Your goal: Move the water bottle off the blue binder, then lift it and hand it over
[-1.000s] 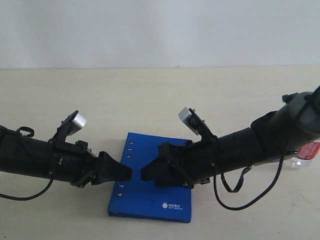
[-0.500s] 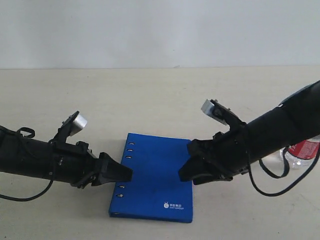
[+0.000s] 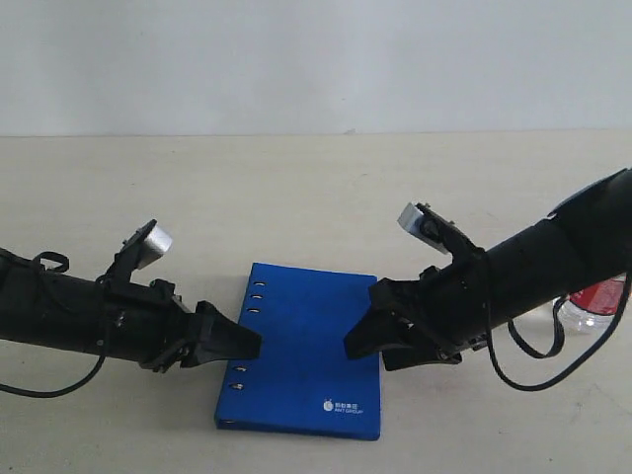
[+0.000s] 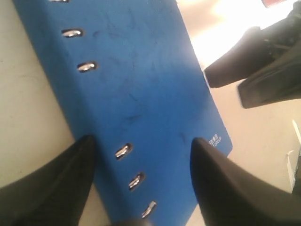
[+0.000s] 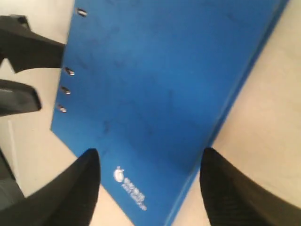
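Observation:
The blue binder (image 3: 296,355) lies flat on the table between my two arms, its white logo near the front right corner. The water bottle (image 3: 598,299) is off the binder, on the table at the far right, mostly hidden behind my right arm. My left gripper (image 3: 249,342) hovers open over the binder's slotted spine edge (image 4: 123,150) with nothing between its fingers. My right gripper (image 3: 361,350) hangs open over the binder's right edge. In the right wrist view the binder (image 5: 155,80) fills the frame beneath the right gripper (image 5: 149,151), which is empty.
The pale table (image 3: 326,207) stretches back to a white wall. Black cables loop under both arms. The right gripper's fingers (image 4: 235,70) show across the binder in the left wrist view. The left gripper's fingers (image 5: 28,47) show in the right wrist view.
My right gripper has drawn back from the binder's middle, close to the left fingertips, to its right edge. More of the bottle shows behind the right arm. The left arm has stayed still.

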